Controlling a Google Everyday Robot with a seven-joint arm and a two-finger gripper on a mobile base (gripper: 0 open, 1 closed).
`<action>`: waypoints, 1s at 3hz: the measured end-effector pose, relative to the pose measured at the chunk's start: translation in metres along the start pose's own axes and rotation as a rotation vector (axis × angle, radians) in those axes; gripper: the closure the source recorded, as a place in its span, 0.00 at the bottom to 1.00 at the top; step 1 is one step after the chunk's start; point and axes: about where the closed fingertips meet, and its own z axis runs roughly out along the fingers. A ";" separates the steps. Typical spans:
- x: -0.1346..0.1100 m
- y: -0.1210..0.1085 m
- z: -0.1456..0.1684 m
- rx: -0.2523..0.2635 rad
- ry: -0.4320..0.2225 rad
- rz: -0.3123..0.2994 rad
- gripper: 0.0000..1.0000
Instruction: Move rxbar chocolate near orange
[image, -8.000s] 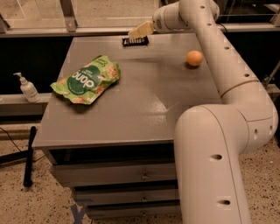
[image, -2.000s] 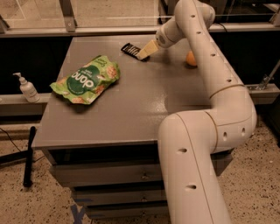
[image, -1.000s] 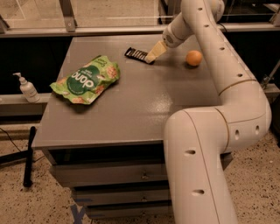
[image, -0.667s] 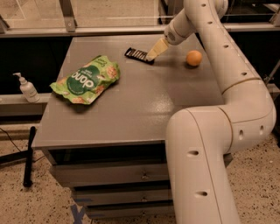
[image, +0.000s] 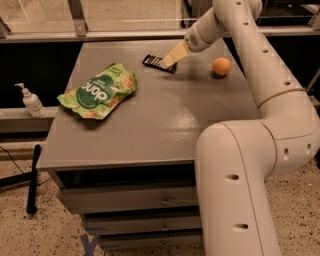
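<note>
Black flat rxbar chocolate (image: 153, 62) under open gripper (image: 167, 60) on grey table (image: 165, 120), near round orange (image: 221, 66)

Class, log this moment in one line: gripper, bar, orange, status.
gripper: at rxbar chocolate, table rear | orange: right of bar, apart | green chip bag: front left | status: placement not done
</note>
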 end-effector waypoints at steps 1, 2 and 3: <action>-0.004 0.018 0.001 -0.053 -0.026 0.010 0.00; -0.008 0.036 0.003 -0.086 -0.050 -0.035 0.00; 0.000 0.048 0.008 -0.093 -0.049 -0.084 0.00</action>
